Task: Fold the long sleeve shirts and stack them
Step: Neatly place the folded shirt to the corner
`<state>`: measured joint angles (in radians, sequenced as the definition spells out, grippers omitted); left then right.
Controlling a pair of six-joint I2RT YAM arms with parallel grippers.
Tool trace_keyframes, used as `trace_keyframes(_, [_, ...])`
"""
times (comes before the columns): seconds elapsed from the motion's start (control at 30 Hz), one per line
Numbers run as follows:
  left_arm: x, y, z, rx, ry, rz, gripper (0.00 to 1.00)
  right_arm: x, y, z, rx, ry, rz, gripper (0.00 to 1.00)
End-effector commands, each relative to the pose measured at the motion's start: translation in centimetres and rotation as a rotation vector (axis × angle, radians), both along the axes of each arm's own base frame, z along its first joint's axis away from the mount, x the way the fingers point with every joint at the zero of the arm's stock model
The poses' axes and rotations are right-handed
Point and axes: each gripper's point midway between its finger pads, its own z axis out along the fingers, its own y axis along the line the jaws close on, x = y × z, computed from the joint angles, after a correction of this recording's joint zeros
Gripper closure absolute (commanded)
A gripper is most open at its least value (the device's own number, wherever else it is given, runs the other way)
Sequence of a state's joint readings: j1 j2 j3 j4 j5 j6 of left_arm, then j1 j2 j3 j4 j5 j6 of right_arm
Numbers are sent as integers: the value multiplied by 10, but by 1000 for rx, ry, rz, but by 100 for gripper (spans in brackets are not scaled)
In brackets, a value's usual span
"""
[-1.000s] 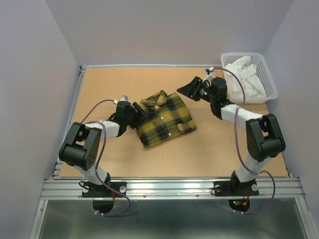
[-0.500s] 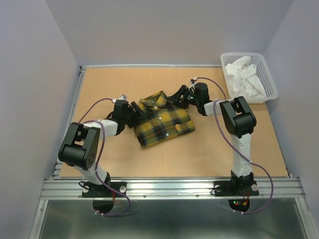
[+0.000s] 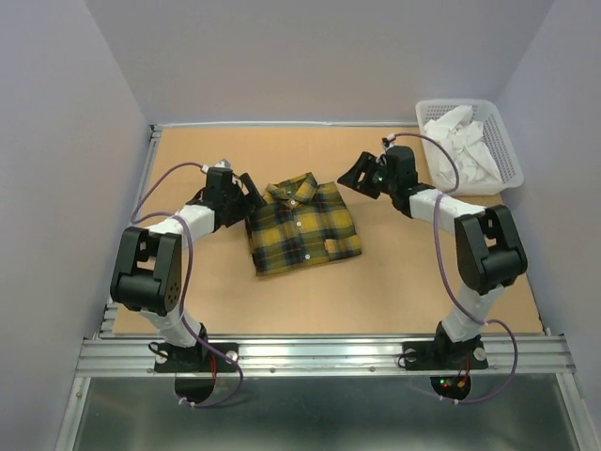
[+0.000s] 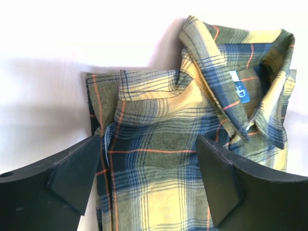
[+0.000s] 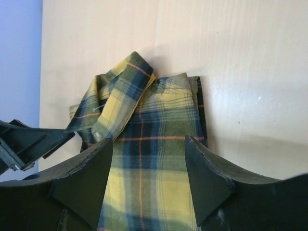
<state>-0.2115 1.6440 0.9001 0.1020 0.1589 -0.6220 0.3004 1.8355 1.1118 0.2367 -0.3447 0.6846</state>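
Observation:
One long sleeve shirt (image 3: pixel 302 228), yellow and dark plaid with a collar and small white buttons, lies folded flat in the middle of the table. My left gripper (image 3: pixel 248 194) is at its upper left corner, next to the collar. In the left wrist view it (image 4: pixel 149 179) stands open, the shirt (image 4: pixel 192 139) lying under the gap. My right gripper (image 3: pixel 358 177) hovers just off the upper right corner. It (image 5: pixel 147 179) is open too, above the plaid shirt (image 5: pixel 144 149), with nothing pinched.
A white plastic basket (image 3: pixel 513 162) at the back right holds crumpled white cloth (image 3: pixel 462 141). Grey walls close in the wooden table on three sides. The left gripper's fingers (image 5: pixel 29 142) show at the left edge of the right wrist view.
The left gripper opened wider and drew back to the upper left. The right gripper reached in to the collar, then backed off right. The shirt now lies squarer and flatter.

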Motion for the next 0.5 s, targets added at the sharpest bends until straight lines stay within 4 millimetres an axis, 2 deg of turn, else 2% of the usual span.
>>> trace_keyframes(0.0, [-6, 17, 44, 78, -59, 19, 5, -35, -27, 1, -145, 51, -8, 33])
trace_keyframes(0.03, [-15, 23, 41, 92, -28, 46, 4, -46, -29, 4, -148, 50, 6, 33])
trace_keyframes(0.07, [-22, 25, 47, 92, -33, 54, 4, -53, -31, 6, -147, 44, 11, 33])
trace_keyframes(0.1, [-28, 26, 47, 91, -24, 56, 3, -66, -34, 0, -164, 80, 18, 33])
trace_keyframes(0.13, [-42, 27, 36, 89, 13, 51, 2, -79, -38, -11, -177, 104, 24, 33])
trace_keyframes(0.17, [-49, 26, 33, 83, 23, 50, 2, -86, -40, 3, -168, 72, 24, 32])
trace_keyframes(0.2, [-63, 25, 28, 73, 37, 41, 2, -98, -43, -6, -179, 95, 36, 31])
trace_keyframes(0.23, [-69, 24, 24, 72, 46, 39, 2, -100, -43, 3, -172, 73, 35, 31])
trace_keyframes(0.3, [-86, 24, 11, 73, 74, 28, 2, -116, -46, 5, -178, 68, 50, 28])
trace_keyframes(0.4, [-95, 17, 0, 66, 87, -4, 2, -131, -48, 5, -179, 64, 69, 25])
trace_keyframes(0.47, [-94, 14, -7, 58, 84, -17, 2, -137, -49, 5, -181, 61, 78, 23])
